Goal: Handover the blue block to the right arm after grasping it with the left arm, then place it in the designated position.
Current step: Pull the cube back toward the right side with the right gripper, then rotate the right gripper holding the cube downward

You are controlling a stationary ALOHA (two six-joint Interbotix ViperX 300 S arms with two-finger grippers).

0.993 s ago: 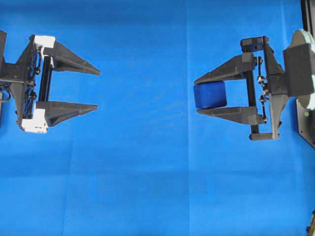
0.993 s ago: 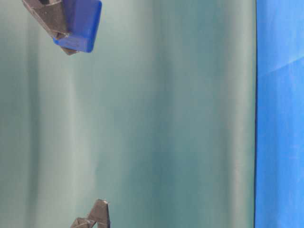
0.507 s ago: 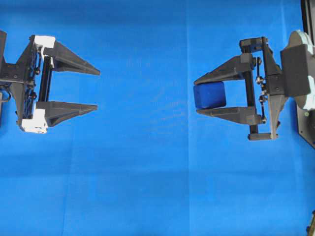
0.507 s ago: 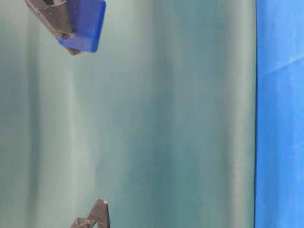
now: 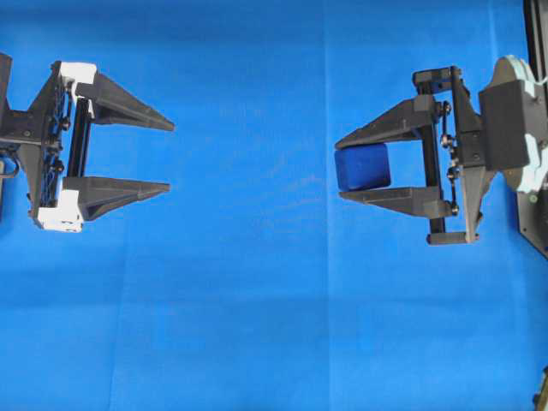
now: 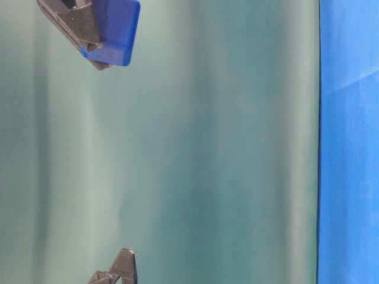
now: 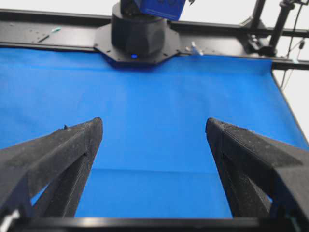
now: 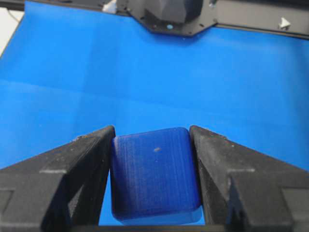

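Note:
The dark-blue block [image 5: 363,167] sits clamped between the two black fingers of my right gripper [image 5: 339,167], above the blue cloth at right of centre. In the right wrist view the block [image 8: 153,173] fills the gap between both fingers, touching each. At table level the block [image 6: 115,31] shows at the top left, held by the right gripper's fingers [image 6: 74,23]. My left gripper [image 5: 169,155], with white brackets on its rail, hovers at the far left, open and holding nothing. The left wrist view shows its fingers [image 7: 79,145] wide apart over bare cloth.
Blue cloth [image 5: 257,308] covers the whole table. A black arm base [image 7: 139,34] and a black frame rail stand at the far edge in the left wrist view; another base [image 8: 169,12] shows in the right wrist view. A left fingertip [image 6: 121,266] pokes in at table level.
My right gripper with the block has barely moved in the overhead view. The left gripper has stayed still and open.

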